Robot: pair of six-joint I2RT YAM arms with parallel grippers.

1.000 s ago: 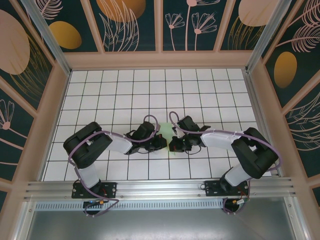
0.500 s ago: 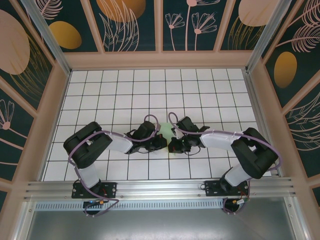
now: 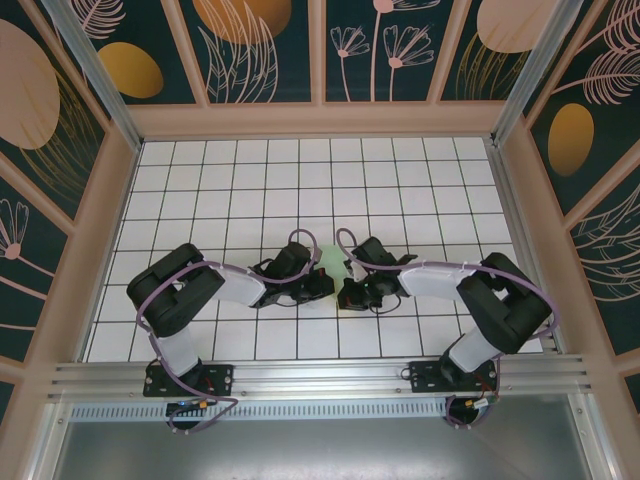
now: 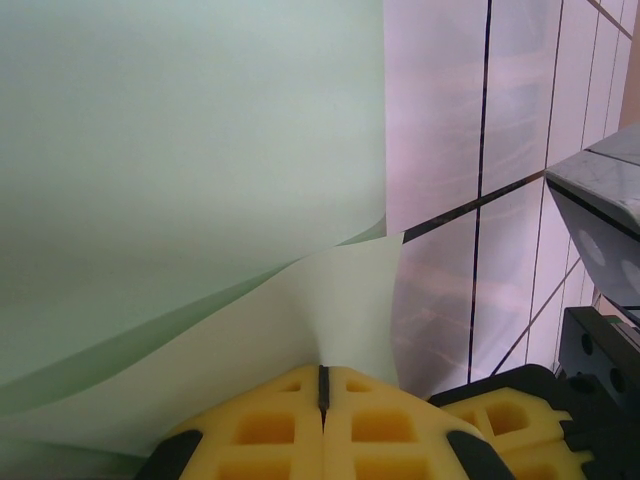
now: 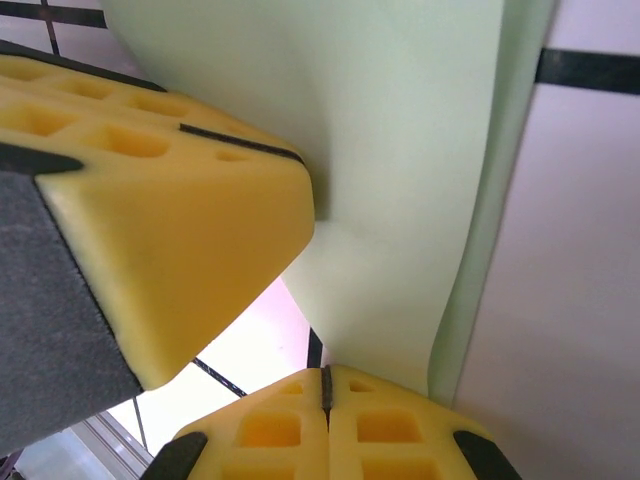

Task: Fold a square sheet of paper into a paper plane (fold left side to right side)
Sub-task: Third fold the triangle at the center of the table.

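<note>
The square sheet of paper, pale green, is bent up between both grippers at the table's middle. My left gripper is shut on it. In the left wrist view the sheet curves up from the closed yellow pads, left gripper. My right gripper is shut too. In the right wrist view the paper's lower edge runs into the seam of its closed pads, right gripper. A left finger pad presses close against the sheet there. The paper is a curled sheet, not a paper plane.
The white grid table lies bare round the arms. Wooden walls close it in at the back and both sides. A metal rail runs along the near edge. The right gripper's dark body sits close beside my left fingers.
The right gripper has slid a little left toward the left gripper. The paper between them bulges up more. Both stay shut.
</note>
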